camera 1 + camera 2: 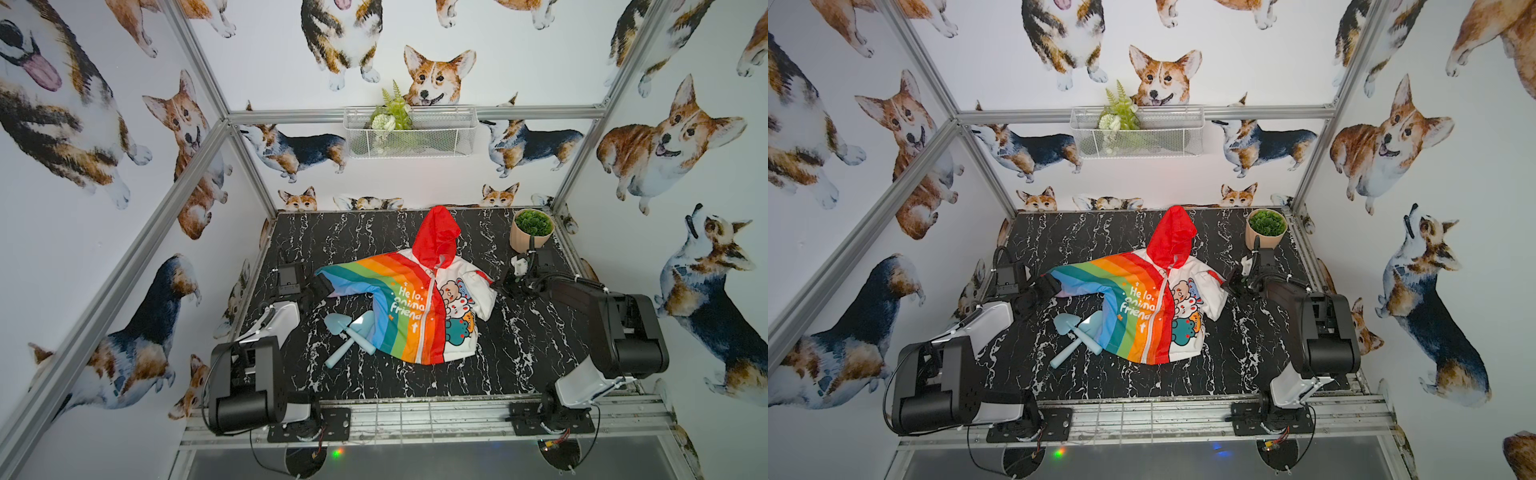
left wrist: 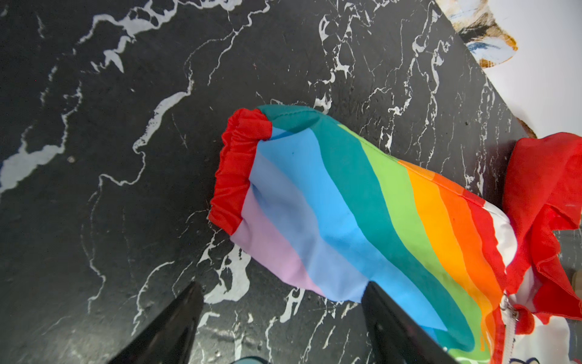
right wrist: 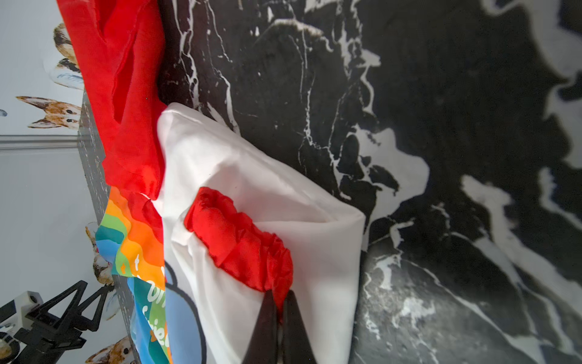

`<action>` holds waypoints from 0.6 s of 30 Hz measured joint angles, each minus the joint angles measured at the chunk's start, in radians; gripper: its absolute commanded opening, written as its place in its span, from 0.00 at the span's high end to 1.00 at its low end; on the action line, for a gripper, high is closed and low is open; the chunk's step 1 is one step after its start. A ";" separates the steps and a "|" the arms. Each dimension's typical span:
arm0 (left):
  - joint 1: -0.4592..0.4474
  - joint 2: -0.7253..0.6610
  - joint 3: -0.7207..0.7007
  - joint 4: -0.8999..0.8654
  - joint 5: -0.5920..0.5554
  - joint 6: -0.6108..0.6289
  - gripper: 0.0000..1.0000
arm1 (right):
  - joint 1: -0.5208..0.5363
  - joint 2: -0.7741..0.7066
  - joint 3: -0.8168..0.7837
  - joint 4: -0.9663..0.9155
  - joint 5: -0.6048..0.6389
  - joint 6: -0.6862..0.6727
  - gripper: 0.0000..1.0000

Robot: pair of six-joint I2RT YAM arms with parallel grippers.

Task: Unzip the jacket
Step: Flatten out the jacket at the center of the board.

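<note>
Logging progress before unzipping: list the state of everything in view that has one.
jacket: lying front up, zipped.
zipper: closed, pull at the top end.
left gripper: open, holding nothing, by the rainbow sleeve.
right gripper: shut on the red cuff of the white sleeve.
toy shovels: lying crossed beside the jacket.
potted plant: upright.

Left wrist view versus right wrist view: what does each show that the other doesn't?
Only the left wrist view: the rainbow sleeve laid out flat, the zipper pull and the open left gripper. Only the right wrist view: the white sleeve folded over, with the right gripper shut on its red cuff. Both: the red hood and the black marble table.
</note>
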 measured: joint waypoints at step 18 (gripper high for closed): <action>0.027 0.026 0.021 -0.045 -0.061 0.000 0.04 | -0.056 -0.609 -0.234 -0.214 0.706 0.173 0.68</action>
